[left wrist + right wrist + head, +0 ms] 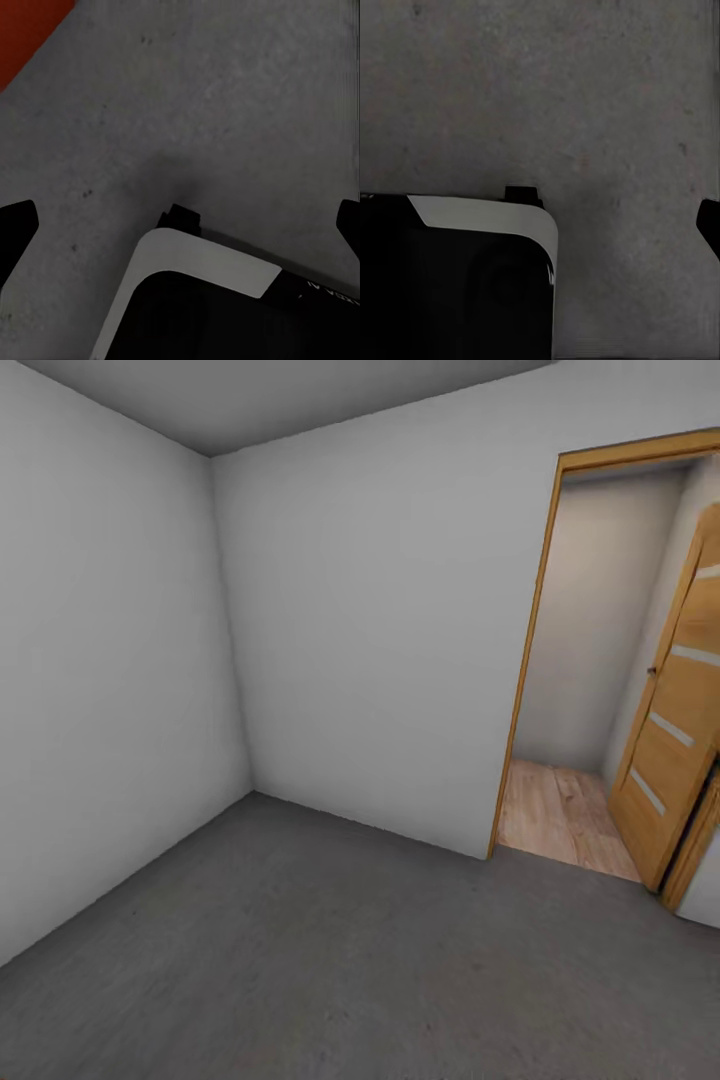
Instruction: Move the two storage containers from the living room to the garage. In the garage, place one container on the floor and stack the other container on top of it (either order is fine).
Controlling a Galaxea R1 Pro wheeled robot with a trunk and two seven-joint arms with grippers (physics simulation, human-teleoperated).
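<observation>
In the left wrist view, the two dark fingertips [16, 225] of the left gripper [180, 225] are seen at opposite edges of the picture, so the jaws are spread wide and nothing is held between them. Below them lies the floor [225, 97], a dark grey, rough concrete surface with small specks. A red-orange patch [26, 30] is cut off at one corner of that view; it rests on or just above the concrete, but it cannot be told whether it belongs to a storage container. A black body with a white curved edge, part of the robot base [210, 270], is seen under the left gripper.

In the right wrist view, only one dark fingertip [709, 221] of the right gripper is caught at the picture's edge; whether these jaws are wide or narrow cannot be told. The same grey concrete is seen beneath it, and another white-edged black corner of the robot base is seen there too.

From the head view, the garage is shown as a bare corner: plain white walls [370, 630] meeting over the concrete floor. At the right, a wood-framed doorway [535, 650] is seen, with a wooden door [675, 730] with pale glass strips swung open. Beyond the doorway, light wood-plank flooring [555, 810] is seen.
</observation>
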